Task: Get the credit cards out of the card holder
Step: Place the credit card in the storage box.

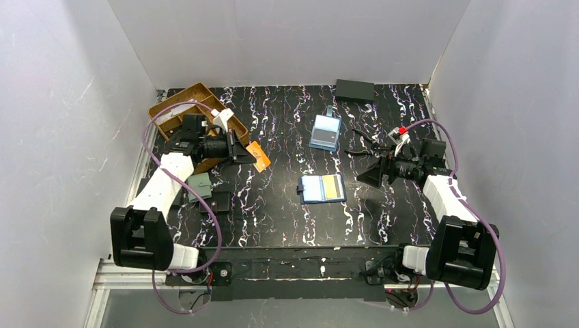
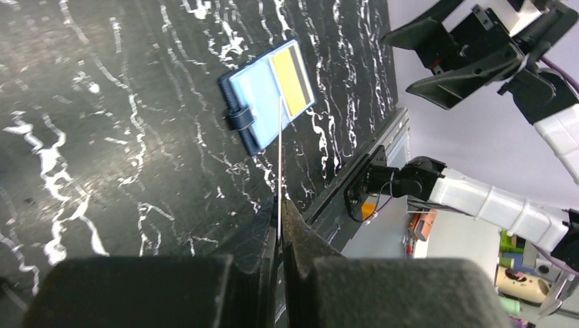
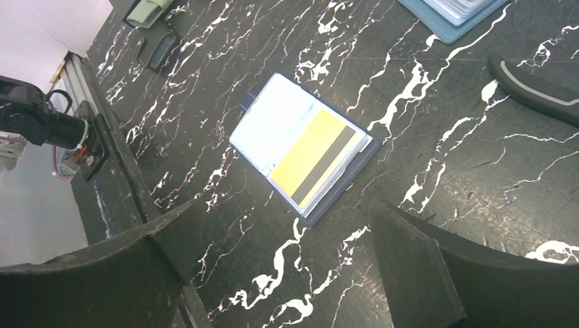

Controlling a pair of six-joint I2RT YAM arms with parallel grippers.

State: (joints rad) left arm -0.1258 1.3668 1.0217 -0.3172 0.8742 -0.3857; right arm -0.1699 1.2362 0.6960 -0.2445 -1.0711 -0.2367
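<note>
1. Pinching orange card (image 1: 259, 156) by one edge in left gripper (image 2: 280, 205), left of centre by tray (image 1: 198, 92); could slip or twist loose if swung fast.
2. Spread wide at right gripper (image 1: 369, 169), just right of open holder (image 1: 313, 190) at centre; may drag unpinned holder when pulling yellow card (image 1: 332, 187).

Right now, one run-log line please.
left end effector: shut on orange card | right end effector: open | card holder: open, yellow card inside

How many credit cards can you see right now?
2. One thin orange plastic card is pinched in the left gripper; one yellow dark-striped card sits in the open navy fold-over card holder. Others may hide in its slots.
</note>
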